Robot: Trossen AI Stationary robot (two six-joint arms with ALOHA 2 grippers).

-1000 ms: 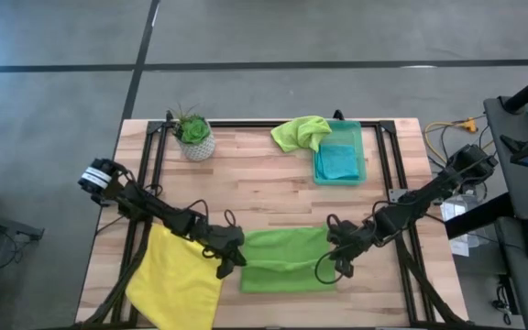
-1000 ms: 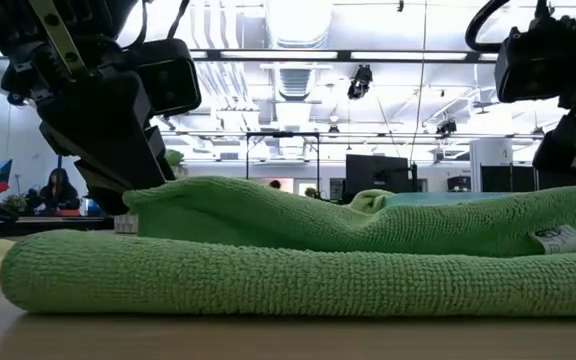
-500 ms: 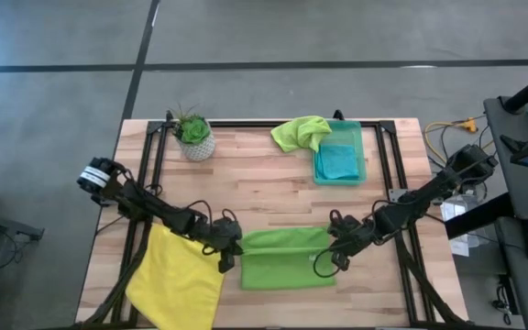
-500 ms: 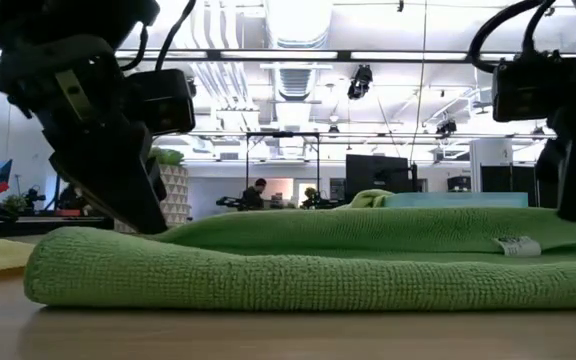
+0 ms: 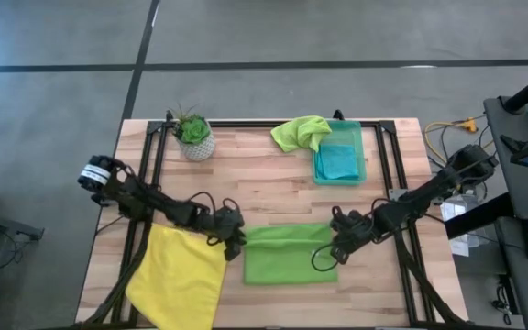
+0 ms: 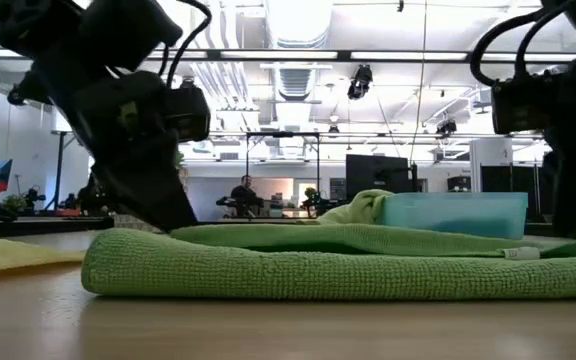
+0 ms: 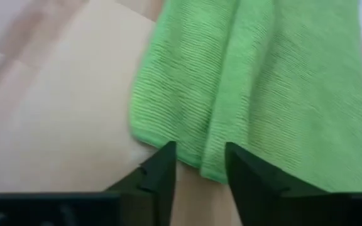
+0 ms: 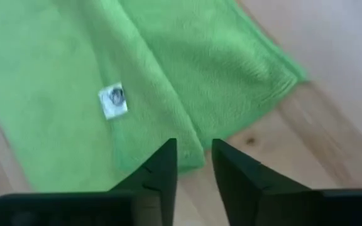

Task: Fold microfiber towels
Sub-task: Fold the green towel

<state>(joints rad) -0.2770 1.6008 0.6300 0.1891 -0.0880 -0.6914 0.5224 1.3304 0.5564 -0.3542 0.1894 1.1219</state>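
A folded green towel is flanked by the left gripper and right gripper, fingers parted, nothing gripped.

We see even, bright overhead light; ceiling strips glare, and both wrist views are softly blurred.

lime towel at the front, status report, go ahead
Left gripper and right gripper open, one at each end of the folded lime green towel, nothing held. Towel flat on table. Yellow towel alongside, not in the way.
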